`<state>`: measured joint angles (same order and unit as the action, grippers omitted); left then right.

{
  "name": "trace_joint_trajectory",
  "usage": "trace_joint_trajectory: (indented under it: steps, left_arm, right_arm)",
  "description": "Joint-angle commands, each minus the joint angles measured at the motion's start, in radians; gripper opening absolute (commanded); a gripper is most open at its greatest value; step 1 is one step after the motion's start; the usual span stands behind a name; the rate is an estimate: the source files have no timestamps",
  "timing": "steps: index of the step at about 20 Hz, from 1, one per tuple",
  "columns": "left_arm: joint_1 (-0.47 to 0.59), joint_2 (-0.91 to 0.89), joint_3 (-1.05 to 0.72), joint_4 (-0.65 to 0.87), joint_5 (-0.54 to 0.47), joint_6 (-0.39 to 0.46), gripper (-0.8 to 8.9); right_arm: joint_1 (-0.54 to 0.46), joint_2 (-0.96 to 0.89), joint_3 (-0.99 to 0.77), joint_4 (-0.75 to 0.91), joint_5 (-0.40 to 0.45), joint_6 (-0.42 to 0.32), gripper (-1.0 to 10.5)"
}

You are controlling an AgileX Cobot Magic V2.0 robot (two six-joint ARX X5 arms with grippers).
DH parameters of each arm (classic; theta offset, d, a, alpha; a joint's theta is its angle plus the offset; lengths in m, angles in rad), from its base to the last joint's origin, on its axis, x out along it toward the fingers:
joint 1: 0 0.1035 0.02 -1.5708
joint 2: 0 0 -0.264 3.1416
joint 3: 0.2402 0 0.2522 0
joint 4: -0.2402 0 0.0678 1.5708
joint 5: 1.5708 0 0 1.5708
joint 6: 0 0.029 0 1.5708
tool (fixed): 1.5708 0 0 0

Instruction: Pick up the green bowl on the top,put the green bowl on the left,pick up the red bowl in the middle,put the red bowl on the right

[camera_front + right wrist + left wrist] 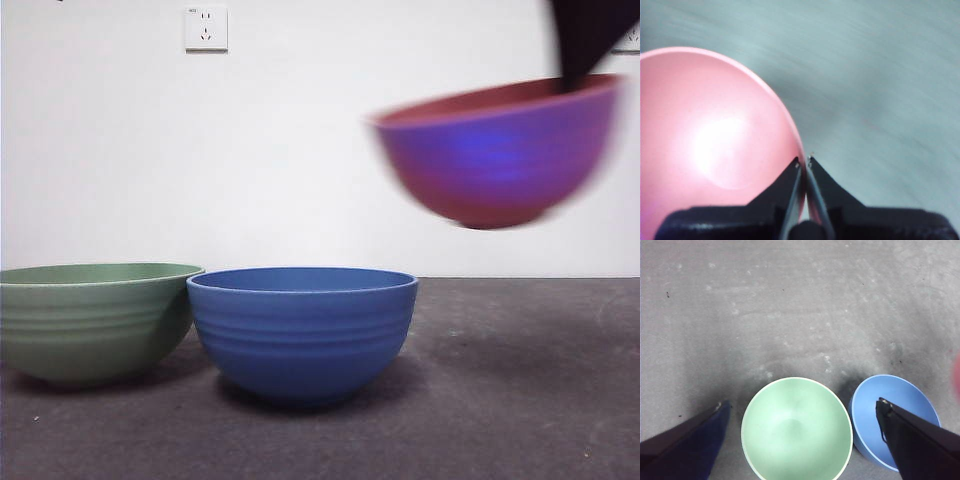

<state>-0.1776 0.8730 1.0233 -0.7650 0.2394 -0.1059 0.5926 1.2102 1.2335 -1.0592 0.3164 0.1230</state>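
While the red bowl (497,150) hangs in the air at the upper right of the front view, tilted and blurred, the right gripper (803,162) has its two black jaws clenched on the bowl's rim, one jaw inside the bowl and one outside. In the front view that gripper (575,80) shows only as a dark shape coming down from the top right corner onto the far edge of the rim. The right wrist view shows the bowl's pink inside (710,145) with a bright patch of light on it, and streaked grey table (880,85) beyond.

Below and to the left, the green bowl (90,320) sits upright on the table (520,390) at the left of the front view, with the blue bowl (302,330) just beside it in the middle (their rims come very close; whether they touch is not clear). Both are well apart from the lifted bowl.

From above, the left wrist view looks straight into the green bowl (797,430), with the blue bowl (885,415) next to it. The left gripper (799,412) hovers over the green bowl, released, its jaws spread wide to either side and holding nothing.

A white wall socket (206,28) is on the wall behind.
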Motion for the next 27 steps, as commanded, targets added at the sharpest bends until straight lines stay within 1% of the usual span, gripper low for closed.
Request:
trace_joint_trajectory:
  steps: [1, 2, 3, 5, 6, 9, 11, 13, 15, 18, 19, 21, 22, 24, 27]
  left_arm:
    - [-0.002, 0.002, 0.0, 0.009, 0.0, -0.003, 4.89]
    - [-0.002, 0.002, 0.0, 0.009, 0.0, -0.003, 4.89]
    - [-0.002, 0.002, 0.0, 0.009, 0.0, -0.003, 4.89]
    - [-0.002, 0.002, 0.0, 0.008, 0.001, -0.003, 4.89]
    - [-0.002, 0.002, 0.0, 0.007, 0.001, -0.003, 4.89]
    - [-0.002, 0.002, 0.0, -0.002, 0.001, -0.003, 4.89]
    - [-0.002, 0.002, 0.0, -0.012, 0.001, -0.003, 4.89]
    - [-0.002, 0.002, 0.0, -0.018, 0.001, -0.003, 4.89]
    - [-0.002, 0.002, 0.0, -0.018, 0.001, -0.003, 4.89]
    - [-0.002, 0.002, 0.0, -0.019, 0.002, -0.003, 4.89]
    - [-0.002, 0.002, 0.0, -0.022, 0.002, -0.003, 4.89]
    - [-0.002, 0.002, 0.0, -0.029, 0.002, 0.001, 4.89]
    - [-0.002, 0.002, 0.0, -0.03, 0.002, 0.002, 4.89]
    - [-0.002, 0.002, 0.0, -0.029, 0.002, 0.002, 4.88]
    - [-0.002, 0.002, 0.0, -0.016, 0.001, 0.006, 4.22]
  right_arm:
    - [-0.073, -0.029, -0.064, 0.017, -0.005, 0.018, -0.1]
    - [-0.105, -0.031, -0.1, 0.041, -0.011, 0.016, -0.1]
    - [-0.137, -0.029, -0.142, 0.081, -0.051, 0.003, -0.1]
    - [-0.196, -0.012, -0.233, 0.226, -0.202, -0.017, -0.1]
    - [-0.221, 0.004, -0.266, 0.289, -0.25, -0.02, -0.1]
    - [-0.274, 0.076, -0.281, 0.359, -0.264, -0.022, -0.1]
    - [-0.303, 0.114, -0.281, 0.396, -0.267, -0.044, -0.1]
    - [-0.317, 0.148, -0.281, 0.404, -0.279, -0.053, -0.1]
    - [-0.324, 0.185, -0.281, 0.405, -0.333, -0.055, -0.1]
    - [-0.324, 0.234, -0.281, 0.415, -0.344, -0.062, 0.0]
    - [-0.324, 0.241, -0.281, 0.417, -0.344, -0.06, 0.2]
    - [-0.324, 0.241, -0.281, 0.425, -0.34, -0.047, 2.0]
    - [-0.324, 0.234, -0.281, 0.427, -0.34, -0.045, 2.6]
    - [-0.324, 0.199, -0.281, 0.438, -0.341, -0.046, 2.6]
    - [-0.312, 0.07, -0.281, 0.48, -0.344, -0.045, 2.5]
